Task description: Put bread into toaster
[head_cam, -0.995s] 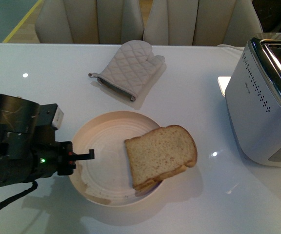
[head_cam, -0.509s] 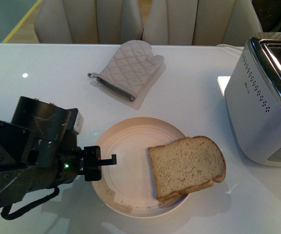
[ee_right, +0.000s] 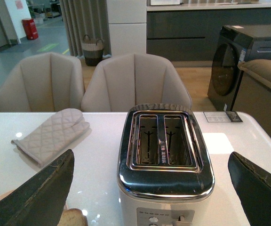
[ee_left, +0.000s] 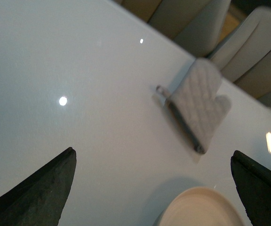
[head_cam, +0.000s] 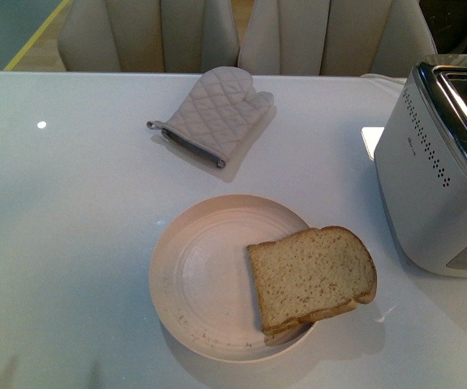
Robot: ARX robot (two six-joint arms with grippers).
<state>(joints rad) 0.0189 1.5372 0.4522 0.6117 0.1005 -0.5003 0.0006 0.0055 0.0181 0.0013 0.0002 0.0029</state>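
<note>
The bread (head_cam: pixel 313 275) is a tan slice lying flat on the right side of a pale pink plate (head_cam: pixel 193 284), its crust hanging over the rim. At the table's right edge stands the toaster (head_cam: pixel 436 178), off-white with a chrome top. Neither arm shows in the front view. My left gripper (ee_left: pixel 152 188) is open above the table, with nothing held. My right gripper (ee_right: pixel 149 193) is open, facing the toaster (ee_right: pixel 166 155), whose two slots are empty. A corner of the bread (ee_right: pixel 72 217) peeks in beside one right finger.
A quilted beige oven mitt (head_cam: pixel 213 113) lies on the white table behind the plate and also shows as the mitt (ee_left: pixel 196 106) in the left wrist view. Two beige chairs (head_cam: pixel 242 32) stand along the far table edge.
The left arm first slid the plate and bread to the right, toward the toaster, then drew back out of the front view.
</note>
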